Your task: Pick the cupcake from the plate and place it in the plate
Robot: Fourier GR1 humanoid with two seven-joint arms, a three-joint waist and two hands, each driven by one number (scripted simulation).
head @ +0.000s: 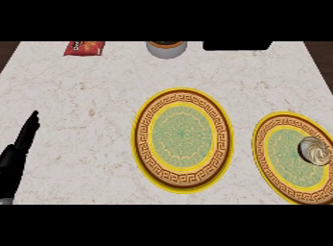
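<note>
Cupcake (314,150) on right plate (279,163), near table (77,101) right edge.
Centre plate (149,139) bare; left hand (13,153) at left edge, fingers straight; open marble between.

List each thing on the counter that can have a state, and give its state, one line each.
cupcake: upright on the right plate
right plate: holds the cupcake
left plate: nothing on it
left hand: open, holds nothing
red packet: lying flat

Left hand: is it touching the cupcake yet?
Apart. The head view shows the left hand at the counter's left edge, the cupcake on the right plate, with the middle plate between them.
</note>
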